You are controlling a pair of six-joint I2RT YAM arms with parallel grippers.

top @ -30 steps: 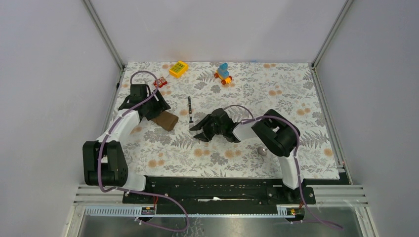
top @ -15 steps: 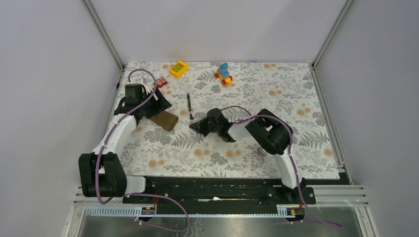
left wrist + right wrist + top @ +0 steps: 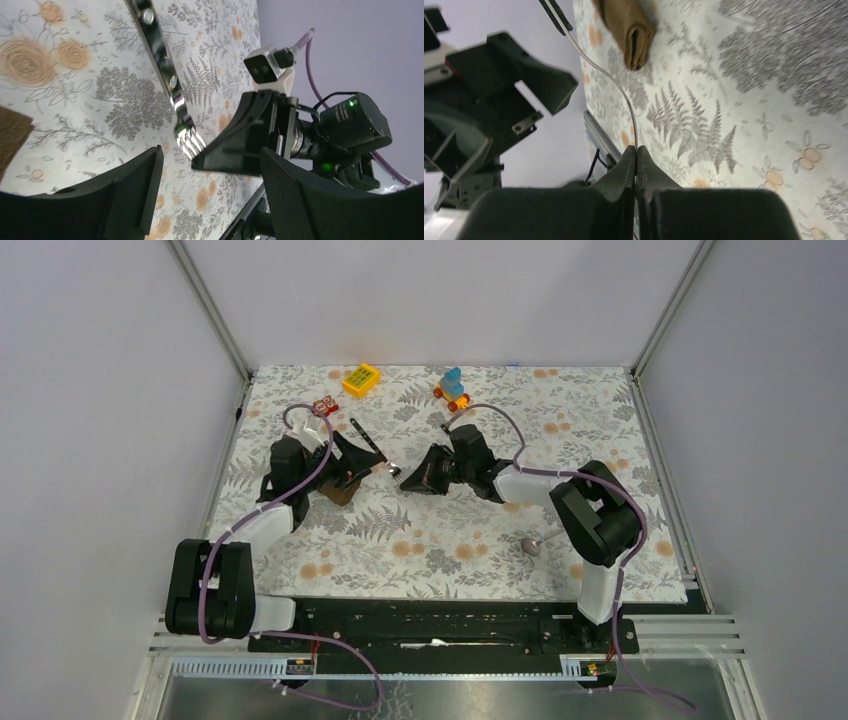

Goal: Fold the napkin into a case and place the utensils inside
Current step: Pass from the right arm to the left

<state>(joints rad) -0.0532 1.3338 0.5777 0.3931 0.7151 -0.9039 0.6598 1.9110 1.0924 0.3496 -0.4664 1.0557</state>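
Observation:
The brown napkin (image 3: 340, 490) lies folded as a narrow case (image 3: 630, 27), its open end facing my right wrist camera. My right gripper (image 3: 402, 477) (image 3: 636, 150) is shut on the tines of a dark-handled fork (image 3: 365, 437) (image 3: 162, 55). The fork is held above the cloth with its handle slanting back-left. My left gripper (image 3: 352, 468) (image 3: 210, 155) hangs open over the case, with the fork's tines (image 3: 190, 142) just beyond its fingers. A brown corner of the napkin (image 3: 11, 140) shows at the left edge. A small silver spoon (image 3: 537, 543) lies on the floral tablecloth near the right arm's base.
A yellow block (image 3: 361, 379), a blue toy car (image 3: 452, 387) and a small red toy (image 3: 323, 406) sit along the back of the tablecloth. Grey walls close in the left, right and far sides.
My right gripper shut on the fork and carried it up. The left gripper swung right, over the folded napkin.

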